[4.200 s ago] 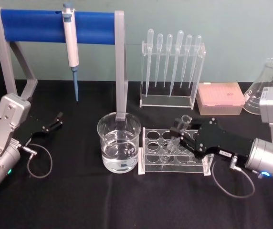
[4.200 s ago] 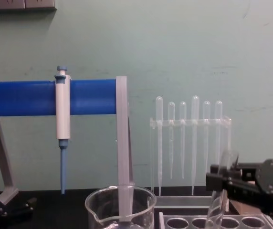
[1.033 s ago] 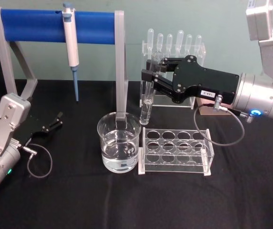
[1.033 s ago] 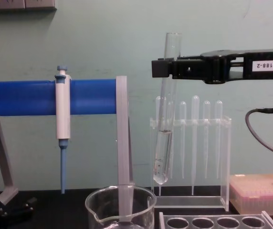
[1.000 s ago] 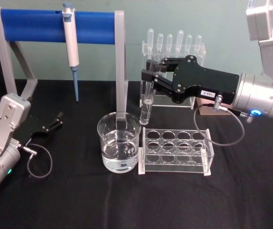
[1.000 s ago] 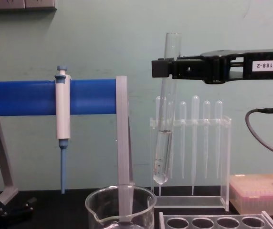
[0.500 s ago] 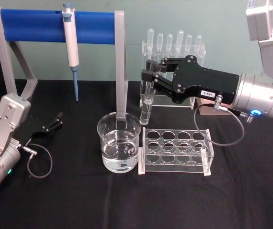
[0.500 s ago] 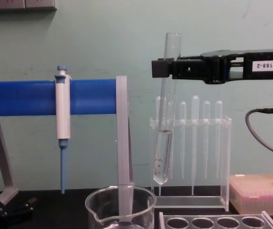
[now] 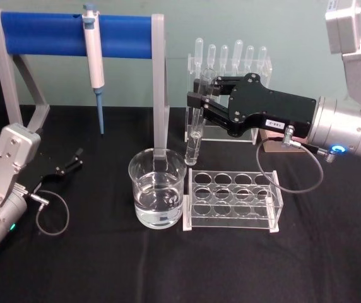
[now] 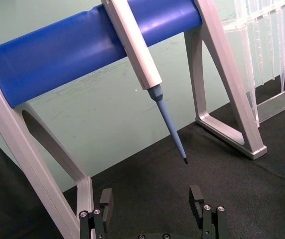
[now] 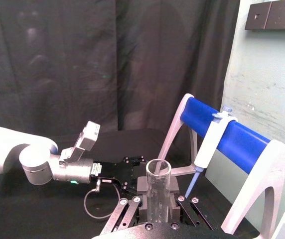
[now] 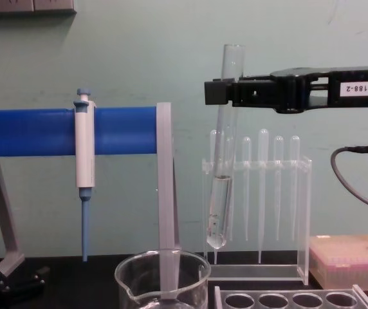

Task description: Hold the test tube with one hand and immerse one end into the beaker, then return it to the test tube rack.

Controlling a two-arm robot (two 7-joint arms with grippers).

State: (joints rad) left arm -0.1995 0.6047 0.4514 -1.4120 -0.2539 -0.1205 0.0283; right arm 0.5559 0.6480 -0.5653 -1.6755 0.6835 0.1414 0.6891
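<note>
My right gripper [image 9: 196, 103] [image 12: 215, 92] is shut on the test tube [image 9: 194, 136] [image 12: 221, 154] near its open rim [image 11: 158, 167]. The tube hangs nearly upright in the air, its rounded bottom above and just right of the beaker's rim. It holds some clear liquid in its lower part. The beaker [image 9: 157, 196] [image 12: 162, 279] stands on the black table, about half full of water. My left gripper [image 9: 72, 161] [image 10: 152, 204] rests low at the table's left, open and empty, facing the blue stand.
A blue-barred stand [image 9: 76, 35] holds a white pipettor [image 9: 94, 63] behind the beaker. An empty multi-holed rack [image 9: 232, 201] sits right of the beaker. Behind it stand a pipette rack [image 9: 228, 91], a pink tip box [image 9: 294, 136] and a flask [image 9: 351, 104].
Earlier the right gripper gripped the tube low at the rack; it has lifted it up and left toward the beaker. Over the last second the tube has barely moved.
</note>
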